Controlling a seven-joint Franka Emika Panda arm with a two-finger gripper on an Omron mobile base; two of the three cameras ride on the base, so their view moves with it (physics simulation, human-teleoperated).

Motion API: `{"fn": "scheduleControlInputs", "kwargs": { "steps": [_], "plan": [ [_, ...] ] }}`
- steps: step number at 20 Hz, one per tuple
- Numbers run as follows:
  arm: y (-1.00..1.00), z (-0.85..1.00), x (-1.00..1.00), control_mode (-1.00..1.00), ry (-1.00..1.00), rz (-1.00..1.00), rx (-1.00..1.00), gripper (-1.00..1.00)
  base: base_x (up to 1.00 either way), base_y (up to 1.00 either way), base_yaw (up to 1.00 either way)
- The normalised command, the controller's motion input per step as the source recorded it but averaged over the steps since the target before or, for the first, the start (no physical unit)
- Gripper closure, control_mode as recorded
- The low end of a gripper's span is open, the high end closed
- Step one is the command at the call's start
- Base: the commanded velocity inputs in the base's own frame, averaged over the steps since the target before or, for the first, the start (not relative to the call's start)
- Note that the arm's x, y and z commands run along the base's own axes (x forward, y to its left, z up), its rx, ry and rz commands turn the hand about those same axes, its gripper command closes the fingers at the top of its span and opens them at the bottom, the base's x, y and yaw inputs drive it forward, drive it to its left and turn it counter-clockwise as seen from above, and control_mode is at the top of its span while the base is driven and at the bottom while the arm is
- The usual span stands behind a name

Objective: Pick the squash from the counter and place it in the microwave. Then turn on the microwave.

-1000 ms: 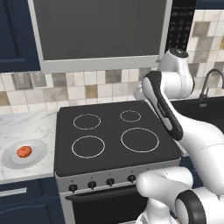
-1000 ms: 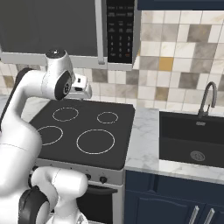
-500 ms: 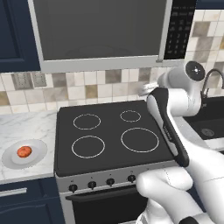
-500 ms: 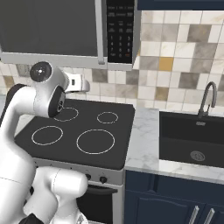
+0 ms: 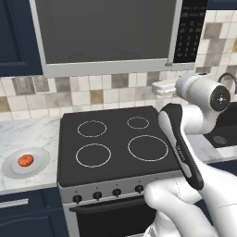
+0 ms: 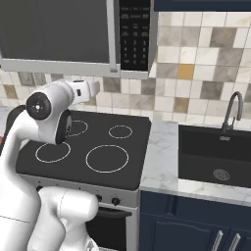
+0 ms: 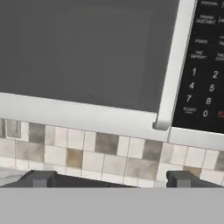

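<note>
Well below the microwave (image 7: 87,52) door's lower edge, the tool (image 7: 111,179) gapes wide, holding nothing.

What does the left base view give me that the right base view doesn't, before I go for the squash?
Left base view: the small orange-red squash sitting on the round white plate, on the white marble counter left of the stove.

Right base view: the dark sink basin with its curved grey faucet, and the navy cabinet doors beneath.

Both: the black stovetop with white rings, the grey-framed microwave with dark glass door, door shut, its black keypad strip, the tiled backsplash and the white arm.
</note>
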Motion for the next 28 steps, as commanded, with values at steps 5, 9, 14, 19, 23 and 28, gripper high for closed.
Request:
{"fn": "scheduleControlInputs", "kwargs": {
  "steps": [5, 9, 14, 19, 23, 28],
  "plan": [
    [-0.12, 0.60, -0.08, -1.00, -0.37, -0.03, 0.00, -1.00, 0.00, 0.00, 0.00],
    [-0.11, 0.57, 0.00, -1.00, -0.32, -0.06, 0.01, -1.00, 0.00, 0.00, 0.00],
    [-0.16, 0.47, 0.00, -1.00, -0.22, -0.04, 0.05, -1.00, 0.00, 0.00, 0.00],
    [-0.16, 0.07, 0.13, -1.00, -0.02, 0.00, 0.03, -1.00, 0.00, 0.00, 0.00],
    [-0.28, 0.00, 0.37, -1.00, 0.05, 0.00, 0.07, -1.00, 0.00, 0.00, 0.00],
    [-0.10, 0.00, 0.43, -1.00, 0.03, 0.00, 0.02, -1.00, 0.00, 0.00, 0.00]
  ]
}}
